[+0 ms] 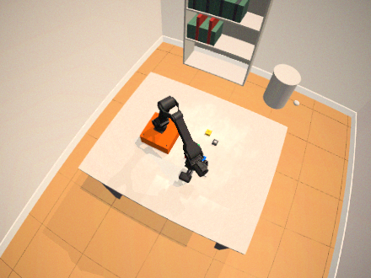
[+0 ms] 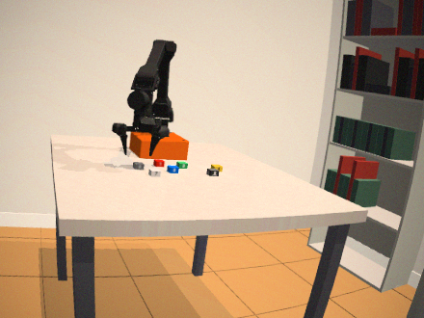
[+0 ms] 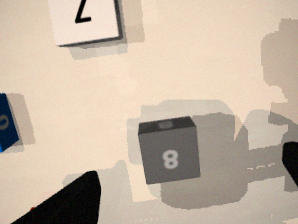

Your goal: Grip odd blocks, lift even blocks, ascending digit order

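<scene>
Hovering, one open gripper (image 1: 195, 176) (image 2: 139, 153) (image 3: 192, 167) above one gray block (image 2: 138, 166) (image 3: 170, 157)

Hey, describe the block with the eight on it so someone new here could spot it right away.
On the pale table, look in front of the arm's orange base. The small gray block lies beneath the open gripper. Unlike the white block nearby, which shows a 7, it's darker and shows an 8.

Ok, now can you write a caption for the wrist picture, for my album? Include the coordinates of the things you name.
Open gripper (image 2: 140, 153) (image 3: 192, 167) above the gray 8 block (image 2: 138, 166) (image 3: 170, 159), with the white 7 (image 2: 154, 172) (image 3: 86, 22) nearby.
</scene>
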You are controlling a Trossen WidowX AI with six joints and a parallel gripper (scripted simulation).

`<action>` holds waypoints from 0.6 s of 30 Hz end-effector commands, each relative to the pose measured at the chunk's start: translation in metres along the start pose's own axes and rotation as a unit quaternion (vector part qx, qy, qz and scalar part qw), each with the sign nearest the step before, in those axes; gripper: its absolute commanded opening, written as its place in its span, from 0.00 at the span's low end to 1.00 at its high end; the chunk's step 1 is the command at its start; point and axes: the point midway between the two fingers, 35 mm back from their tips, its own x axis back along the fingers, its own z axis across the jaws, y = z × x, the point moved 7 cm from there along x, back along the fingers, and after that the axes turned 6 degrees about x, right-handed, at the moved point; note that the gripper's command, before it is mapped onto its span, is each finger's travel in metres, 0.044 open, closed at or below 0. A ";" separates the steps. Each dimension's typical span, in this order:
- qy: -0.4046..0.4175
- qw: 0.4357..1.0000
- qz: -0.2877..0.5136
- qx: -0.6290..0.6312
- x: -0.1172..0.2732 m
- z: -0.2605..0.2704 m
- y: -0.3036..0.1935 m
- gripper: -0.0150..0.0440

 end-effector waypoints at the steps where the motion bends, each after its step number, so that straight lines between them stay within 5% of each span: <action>1: 0.002 1.000 0.005 0.000 -0.009 0.001 -0.001 0.93; 18: 0.002 1.000 0.005 0.000 -0.036 0.001 -0.002 0.93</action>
